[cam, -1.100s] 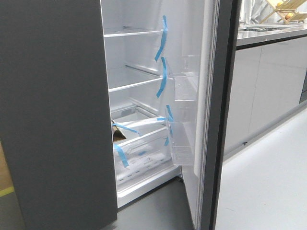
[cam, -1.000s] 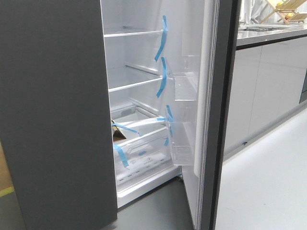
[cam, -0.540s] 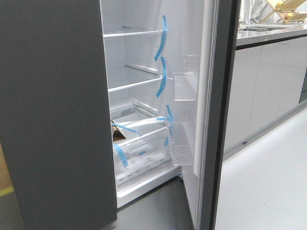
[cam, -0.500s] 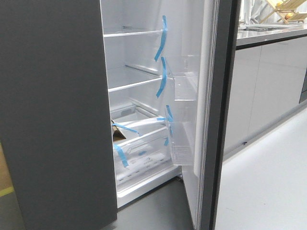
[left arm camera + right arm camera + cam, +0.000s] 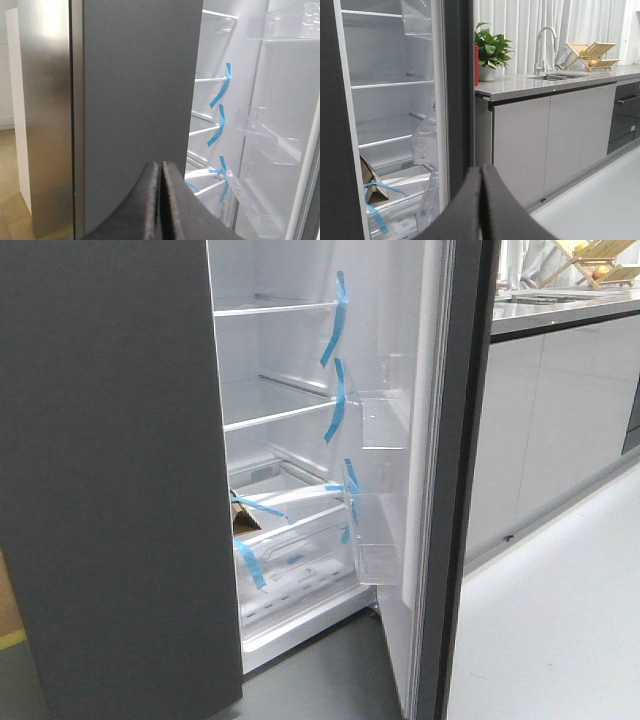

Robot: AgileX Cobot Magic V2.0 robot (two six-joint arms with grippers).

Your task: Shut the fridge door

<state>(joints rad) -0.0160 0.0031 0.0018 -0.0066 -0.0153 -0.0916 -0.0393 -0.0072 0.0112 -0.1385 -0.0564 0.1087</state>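
Note:
The fridge door [image 5: 462, 480] stands wide open, seen almost edge-on in the front view. Its white inner lining [image 5: 425, 390] carries clear bins [image 5: 385, 420] and blue tape strips [image 5: 338, 400]. It also shows in the left wrist view [image 5: 280, 125] and the right wrist view [image 5: 456, 90]. My left gripper [image 5: 160, 170] is shut and empty, in front of the closed twin dark grey panel [image 5: 140, 90]. My right gripper [image 5: 481, 175] is shut and empty, short of the door's dark outer edge. Neither gripper shows in the front view or touches the door.
The closed twin panel [image 5: 110, 470] fills the left. Inside are shelves and a taped drawer [image 5: 295, 560] with a cardboard piece [image 5: 238, 520]. Glossy grey cabinets [image 5: 560, 420] run along the right, with a plant [image 5: 492, 50], a tap [image 5: 542, 45] and a dish rack [image 5: 592, 52] on the counter. Pale floor [image 5: 550, 640] lies beyond the door.
The front view has drifted very slightly, so everything sits a touch further left. The door's angle looks the same.

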